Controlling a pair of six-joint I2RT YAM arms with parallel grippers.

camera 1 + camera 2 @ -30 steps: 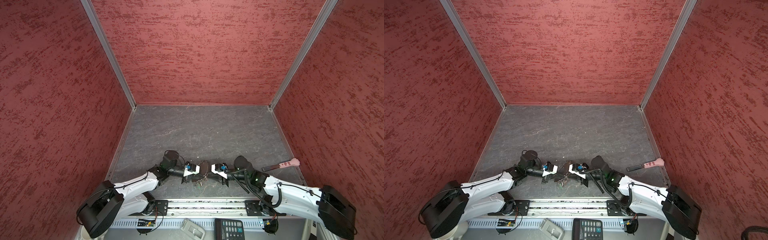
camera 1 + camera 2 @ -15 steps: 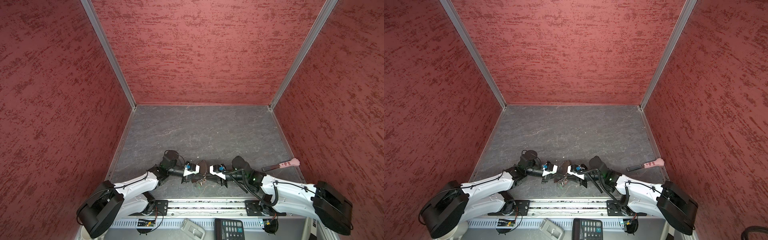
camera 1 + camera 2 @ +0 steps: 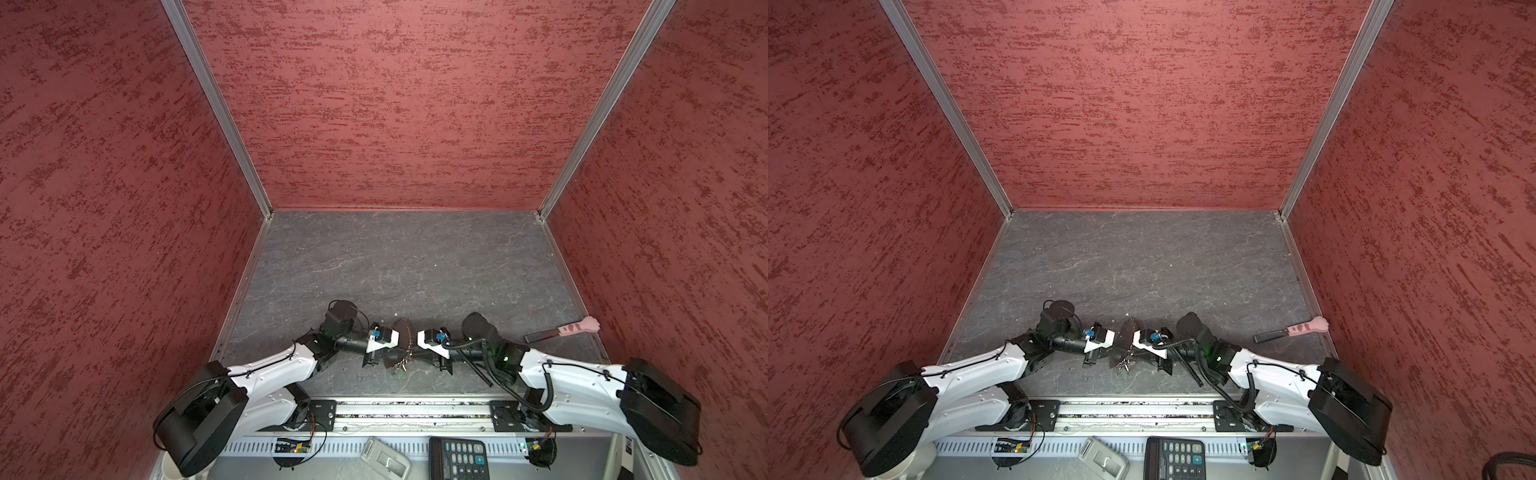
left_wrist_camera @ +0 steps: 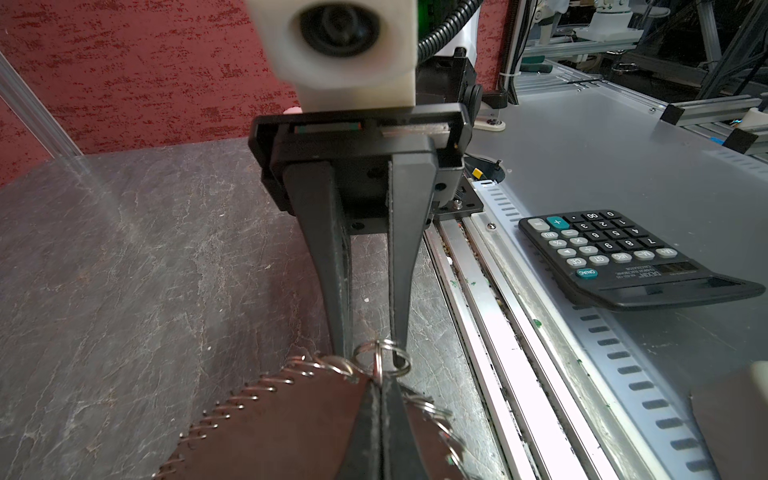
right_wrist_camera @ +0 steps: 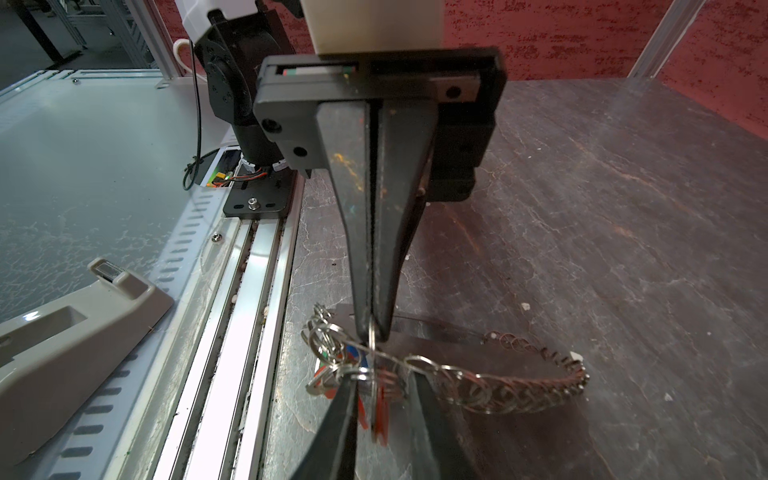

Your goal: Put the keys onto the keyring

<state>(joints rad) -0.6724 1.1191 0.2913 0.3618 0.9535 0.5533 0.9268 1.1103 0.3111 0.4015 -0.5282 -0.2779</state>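
Grey surface [image 3: 395,266], near edge: left claw [image 5: 371,328] clenched on the keyring [image 5: 498,386], right claw [image 4: 371,356] parted near the red-tagged key [image 5: 379,419]. Hold the ring steady; thread slowly.

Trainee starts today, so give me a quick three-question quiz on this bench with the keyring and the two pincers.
1. True or false: the left pincer is shut on the keyring.
2. What lies on the table near the right wall? A) a pink-handled tool B) a calculator C) a spoon
3. How do the jaws of the right pincer stand?
Key: 1 true; 2 A; 3 apart.
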